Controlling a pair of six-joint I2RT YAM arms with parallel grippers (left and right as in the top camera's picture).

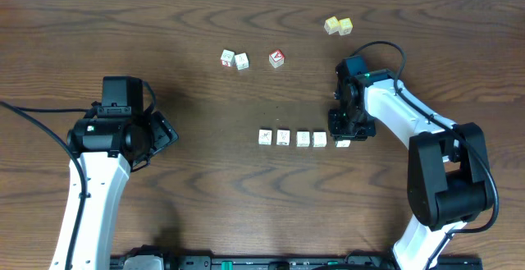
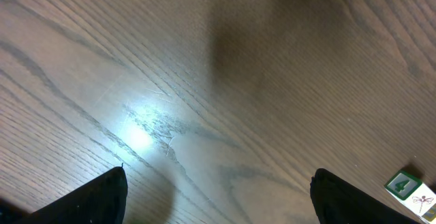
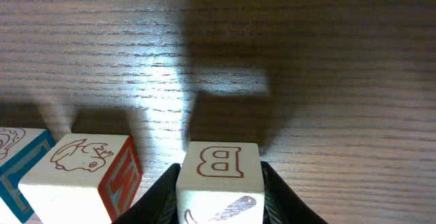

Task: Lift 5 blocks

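Several small whitish blocks lie in a row near the table's middle, from the leftmost [image 1: 265,137] to one [image 1: 319,139] beside my right gripper [image 1: 345,135]. One more block [image 1: 343,144] peeks out under that gripper. In the right wrist view this block [image 3: 219,173] bears a red letter B and a feather, and both fingers [image 3: 158,198] press its sides. Its neighbour [image 3: 82,176] shows an animal drawing and a red side. I cannot tell whether the held block is off the table. My left gripper [image 1: 164,135] [image 2: 228,203] stands wide open over bare wood.
Two whitish cubes [image 1: 235,59] and a red-faced cube [image 1: 276,58] sit at the back middle. Two pale yellow cubes [image 1: 338,26] lie at the back right. A cube with a green 4 [image 2: 409,186] shows at the left wrist view's lower right corner.
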